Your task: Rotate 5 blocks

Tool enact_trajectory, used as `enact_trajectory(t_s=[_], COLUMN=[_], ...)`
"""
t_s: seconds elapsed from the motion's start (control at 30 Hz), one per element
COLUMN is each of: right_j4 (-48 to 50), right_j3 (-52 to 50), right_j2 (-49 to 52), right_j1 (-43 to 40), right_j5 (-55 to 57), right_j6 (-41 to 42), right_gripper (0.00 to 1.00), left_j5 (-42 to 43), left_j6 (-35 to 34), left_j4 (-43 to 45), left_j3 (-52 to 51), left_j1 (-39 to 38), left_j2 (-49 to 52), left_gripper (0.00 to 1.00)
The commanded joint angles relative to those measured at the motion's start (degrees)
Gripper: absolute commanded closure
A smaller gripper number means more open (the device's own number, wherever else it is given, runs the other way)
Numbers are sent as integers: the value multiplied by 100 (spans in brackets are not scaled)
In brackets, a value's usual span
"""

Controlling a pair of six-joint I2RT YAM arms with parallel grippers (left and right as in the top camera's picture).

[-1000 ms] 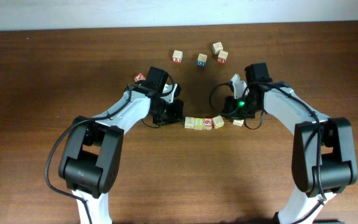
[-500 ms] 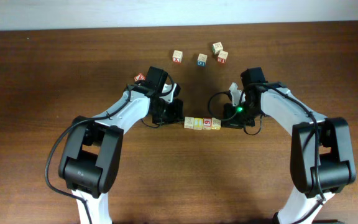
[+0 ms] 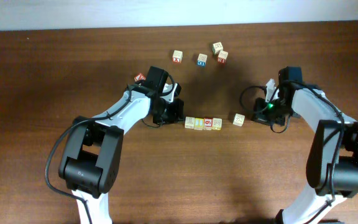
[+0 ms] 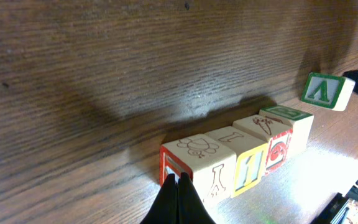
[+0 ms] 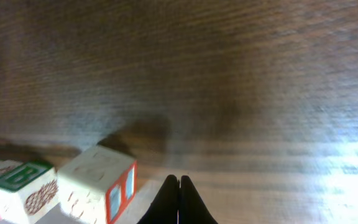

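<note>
wooden alphabet blocks on a dark brown table (image 3: 55,62), set between two robot arms.
a row of four blocks (image 3: 198,124) sits side by side near the table's middle, and the fifth block (image 3: 238,119) lies apart, just to the row's right. the left gripper (image 4: 179,182) is closed on nothing, its tip at the row's left end. the right gripper (image 5: 179,182) is likewise closed and empty, near the fifth block but not touching it. a blue-marked cube (image 3: 202,60) and three pale cubes (image 3: 178,56) lie farther back.
</note>
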Motion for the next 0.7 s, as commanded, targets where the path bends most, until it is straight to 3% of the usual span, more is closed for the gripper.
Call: enact_trajectory(t_s=[0.0, 0.17, 0.4, 0.67], right_j4=[291, 511, -20, -22], right_j3=[-28, -28, -26, 50], right_j2=[214, 238, 238, 238], right_j1=[208, 634, 999, 1165], right_j5=[-208, -216, -345, -446], right_j6=[-122, -118, 210, -396], right_gripper=[96, 96, 96, 96], left_j5=[101, 101, 101, 101], left_j6=[-57, -57, -57, -57], left_j4=[42, 42, 42, 39], left_j3=[96, 96, 96, 96], left_j1=[-11, -11, -11, -11], left_j2=[-17, -17, -17, -17], left_gripper=[100, 100, 100, 100])
